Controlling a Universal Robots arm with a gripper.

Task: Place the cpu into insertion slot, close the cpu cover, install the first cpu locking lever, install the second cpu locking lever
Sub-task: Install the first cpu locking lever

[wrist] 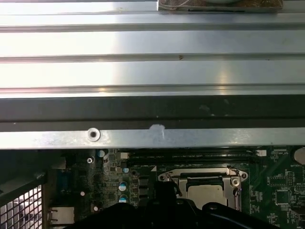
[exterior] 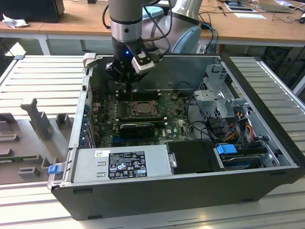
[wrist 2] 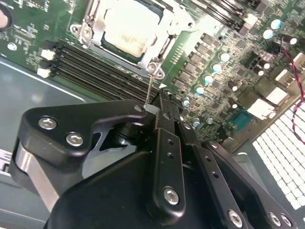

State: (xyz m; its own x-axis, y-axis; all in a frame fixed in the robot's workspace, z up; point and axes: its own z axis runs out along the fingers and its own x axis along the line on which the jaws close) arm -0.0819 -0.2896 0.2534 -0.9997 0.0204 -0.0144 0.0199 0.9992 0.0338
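Silver-grey arm (exterior: 126, 19), black screw-studded gripper (wrist 2: 159, 112)

tool (wrist 2: 159, 107): its black body runs off the second wrist view's edge; the fingers are shut and do not pinch the thin wire lever (wrist 2: 149, 90)
cpu (wrist: 206, 194): in the first wrist view its near side is hidden behind the tool's dark body
insertion slot (exterior: 142, 108): in the exterior view too small to tell cover from chip
cpu cover (wrist 2: 97, 28): cut off by the second wrist view's edge
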